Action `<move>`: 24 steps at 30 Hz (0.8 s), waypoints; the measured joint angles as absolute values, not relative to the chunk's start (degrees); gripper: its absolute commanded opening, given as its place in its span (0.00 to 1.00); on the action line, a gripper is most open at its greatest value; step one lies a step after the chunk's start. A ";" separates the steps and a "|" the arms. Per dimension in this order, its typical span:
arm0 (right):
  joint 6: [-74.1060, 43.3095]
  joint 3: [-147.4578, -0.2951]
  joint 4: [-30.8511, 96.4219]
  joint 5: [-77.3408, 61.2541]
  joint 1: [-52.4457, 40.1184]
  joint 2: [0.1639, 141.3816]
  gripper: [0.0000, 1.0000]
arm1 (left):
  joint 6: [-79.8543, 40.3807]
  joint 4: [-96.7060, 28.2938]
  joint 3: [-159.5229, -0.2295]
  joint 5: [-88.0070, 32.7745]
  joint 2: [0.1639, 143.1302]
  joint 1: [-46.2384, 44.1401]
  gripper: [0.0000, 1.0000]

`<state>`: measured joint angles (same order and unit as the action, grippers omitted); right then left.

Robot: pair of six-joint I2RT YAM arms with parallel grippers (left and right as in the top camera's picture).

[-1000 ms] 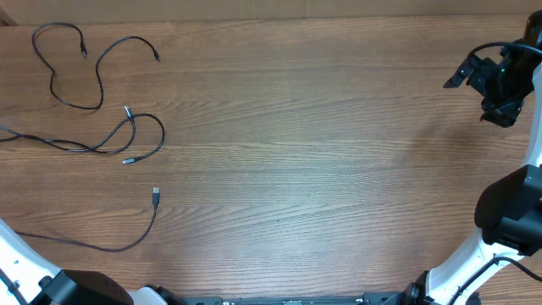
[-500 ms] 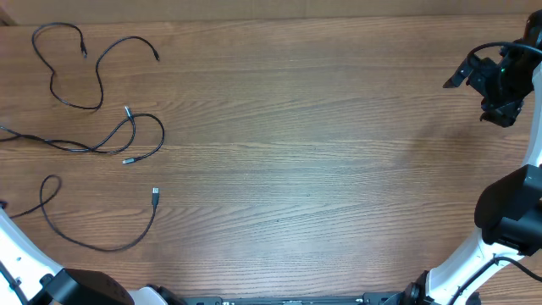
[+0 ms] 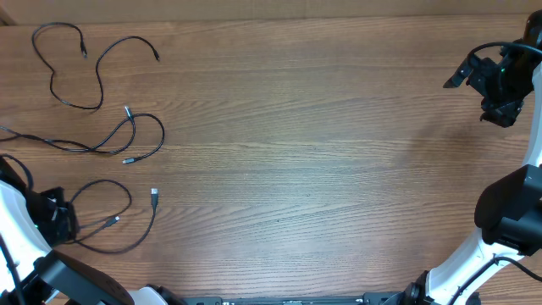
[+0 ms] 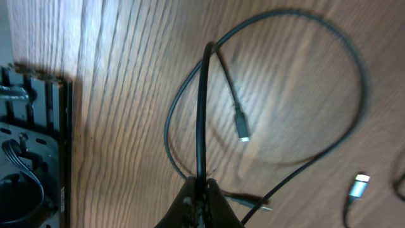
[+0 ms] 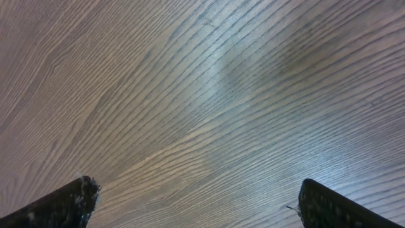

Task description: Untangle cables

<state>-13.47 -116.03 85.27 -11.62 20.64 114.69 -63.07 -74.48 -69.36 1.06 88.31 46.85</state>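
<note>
Three thin black cables lie at the table's left. The far cable (image 3: 66,76) snakes near the back edge. The middle cable (image 3: 135,140) crosses itself in a loop. The near cable (image 3: 127,216) forms a loop, and my left gripper (image 3: 69,224) is shut on it close to the front left corner. In the left wrist view the left gripper (image 4: 201,187) pinches that cable (image 4: 202,114), whose plug (image 4: 242,130) rests inside the loop; its other plug (image 4: 358,186) lies to the right. My right gripper (image 3: 467,100) hovers open at the far right, its fingertips (image 5: 82,197) wide apart over bare wood.
The table's front edge and a black metal frame (image 4: 35,139) lie just beside the left gripper. The right arm's base (image 3: 508,220) stands at the front right. Wide bare wood (image 3: 322,152) separates the cables from the right gripper.
The left arm has come into view from the left, carrying one end of the near cable rightward; that cable now curls into a loop. The right arm has not moved.
</note>
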 measured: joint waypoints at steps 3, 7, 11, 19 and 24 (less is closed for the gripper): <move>-13.52 -116.03 85.32 -11.62 20.64 114.69 1.00 | -63.05 -73.52 -67.20 0.38 88.31 46.85 0.13; -13.52 -116.03 85.32 -11.62 20.64 114.69 1.00 | -62.78 -72.64 -65.58 -0.10 88.31 46.85 0.57; -13.47 -116.05 85.32 -11.62 20.64 114.69 1.00 | -61.30 -69.54 -65.04 0.19 88.31 46.85 0.79; -13.47 -116.03 85.27 -11.60 20.64 114.69 1.00 | -47.68 -59.92 -63.88 0.32 88.31 46.85 0.86; -13.54 -116.03 85.30 -11.62 20.64 114.69 1.00 | -43.99 -54.98 -61.17 2.42 88.31 46.85 0.88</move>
<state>-13.54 -116.03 85.30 -11.62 20.64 114.69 -43.99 -54.98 -61.17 2.42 88.31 46.85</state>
